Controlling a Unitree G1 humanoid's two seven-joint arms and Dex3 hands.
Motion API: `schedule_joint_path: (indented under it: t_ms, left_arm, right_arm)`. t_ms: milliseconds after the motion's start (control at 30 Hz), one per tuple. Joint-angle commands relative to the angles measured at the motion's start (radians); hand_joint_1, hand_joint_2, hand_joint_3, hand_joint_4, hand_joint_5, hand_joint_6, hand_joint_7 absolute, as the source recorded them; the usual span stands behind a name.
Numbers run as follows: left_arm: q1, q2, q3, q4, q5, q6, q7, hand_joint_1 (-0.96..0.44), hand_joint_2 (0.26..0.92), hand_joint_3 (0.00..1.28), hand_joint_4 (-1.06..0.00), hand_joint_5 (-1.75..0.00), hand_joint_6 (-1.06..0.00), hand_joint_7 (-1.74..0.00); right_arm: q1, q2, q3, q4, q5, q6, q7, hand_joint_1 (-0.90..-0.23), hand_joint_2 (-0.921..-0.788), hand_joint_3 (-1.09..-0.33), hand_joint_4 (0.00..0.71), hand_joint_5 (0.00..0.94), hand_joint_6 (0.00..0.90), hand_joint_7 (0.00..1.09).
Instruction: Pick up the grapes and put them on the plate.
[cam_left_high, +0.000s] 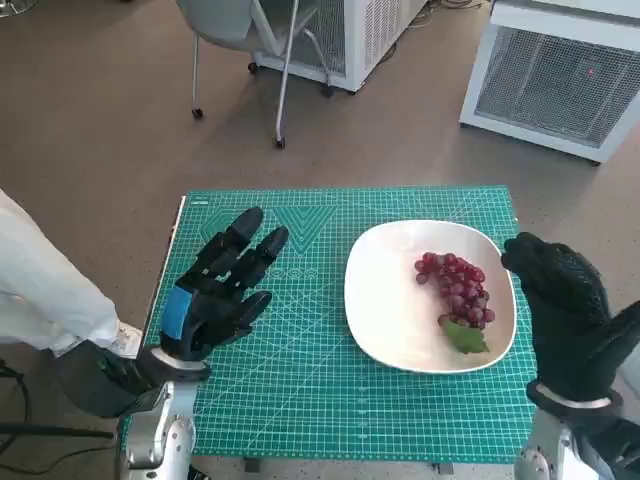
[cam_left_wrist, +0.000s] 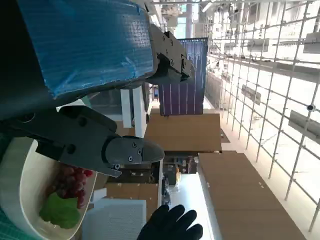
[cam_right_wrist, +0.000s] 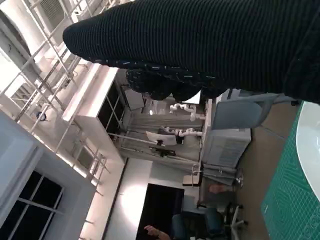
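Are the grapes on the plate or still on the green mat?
On the plate. The grapes lie inside the white plate, with their green leaf; neither hand holds them.

One bunch of grapes with one green leaf, one white plate, one green cutting mat, two hands, one wheeled chair at upper left, two white cabinets.

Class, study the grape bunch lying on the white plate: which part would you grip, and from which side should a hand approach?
Probably grip the grapes across the broad middle of the bunch, coming from above. The cluster lies flat on the plate, its raised rim hindering a side approach. The green leaf at the near end looks too flimsy to hold. The right hand is closest.
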Motion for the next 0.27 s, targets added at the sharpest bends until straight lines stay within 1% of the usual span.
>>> schedule_joint_path:
  t_ms: [33, 133, 267]
  left_arm:
    - [-0.004, -0.010, 0.006, 0.020, 0.001, -0.031, -0.013, -0.04, 0.921, 0.27, -0.39, -0.01, -0.43, -0.05]
    - [-0.009, -0.009, 0.007, 0.037, 0.002, -0.046, -0.022, 0.03, 0.921, 0.27, -0.40, -0.01, -0.44, -0.06]
    - [-0.015, -0.006, 0.008, 0.055, 0.003, -0.061, -0.033, 0.06, 0.921, 0.28, -0.41, -0.02, -0.44, -0.06]
  right_arm:
    - [0.017, -0.003, 0.000, 0.004, -0.009, 0.009, -0.002, -0.399, -0.921, -0.582, 0.593, 0.160, 0.251, 0.84]
    - [0.015, -0.003, 0.000, 0.005, -0.010, 0.008, -0.002, -0.397, -0.921, -0.582, 0.592, 0.161, 0.251, 0.83]
    - [0.014, -0.002, 0.000, 0.006, -0.010, 0.008, -0.003, -0.397, -0.921, -0.582, 0.590, 0.162, 0.252, 0.83]
